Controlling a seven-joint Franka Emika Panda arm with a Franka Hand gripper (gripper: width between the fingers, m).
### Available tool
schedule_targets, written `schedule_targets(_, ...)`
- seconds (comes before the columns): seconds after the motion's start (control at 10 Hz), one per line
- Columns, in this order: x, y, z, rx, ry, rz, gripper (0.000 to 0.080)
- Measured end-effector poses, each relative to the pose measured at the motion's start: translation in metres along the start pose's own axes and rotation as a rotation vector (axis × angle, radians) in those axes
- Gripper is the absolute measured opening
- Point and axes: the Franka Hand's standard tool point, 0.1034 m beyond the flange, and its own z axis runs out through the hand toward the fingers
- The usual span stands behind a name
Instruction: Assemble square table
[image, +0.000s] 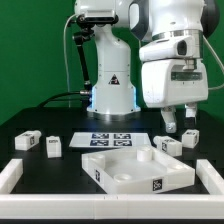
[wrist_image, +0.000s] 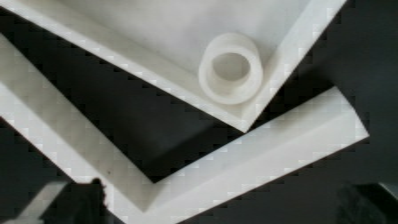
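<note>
1. Claw (image: 180, 125): jaws spread wide and holding nothing. It hung on the right side of the scene, above the right-hand legs and clear of them.
2. Far left: leg one (image: 28, 141) and leg two (image: 52, 147) sat loose on the black table, near each other and well apart from the slab.
3. Centre, far side: the marker board (image: 110, 138) lay flat in front of the arm's base.
4. Centre to right, near side: the square tabletop (image: 135, 170) lay recess-up with no leg fitted, its near edge close to the edging bars (image: 110, 207).
5. Right: leg three (image: 167, 146) sat just beyond the slab's far-right corner. What looked like leg four (image: 191, 137) was a little farther right, roughly under the claw.
6. Wrist view: one slab corner with a round socket (wrist_image: 231, 65). A white bar corner wrapped around it, with the slab's corner tip meeting one bar.
7. Step, my read: early, at the first leg pick. All four legs were loose and every socket I could see was empty.
8. Next move calls for:
   - dropping straight down so the jaws straddle one right-hand leg, then pinching it squarely;
   - lifting it, carrying it left to a corner socket, seating it upright and twisting it in;
   - watching that the slab doesn't slide while twisting, though the bar corner should brace it.
</note>
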Motion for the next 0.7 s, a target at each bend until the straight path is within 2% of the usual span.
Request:
schedule_targets(0.1,-0.0013,-0.0008,0.0004,-0.006,0.007,0.001,0.065)
schedule_targets(0.7,-0.0052,-0.0014,0.0014,-0.005,0.003,-0.041,0.065)
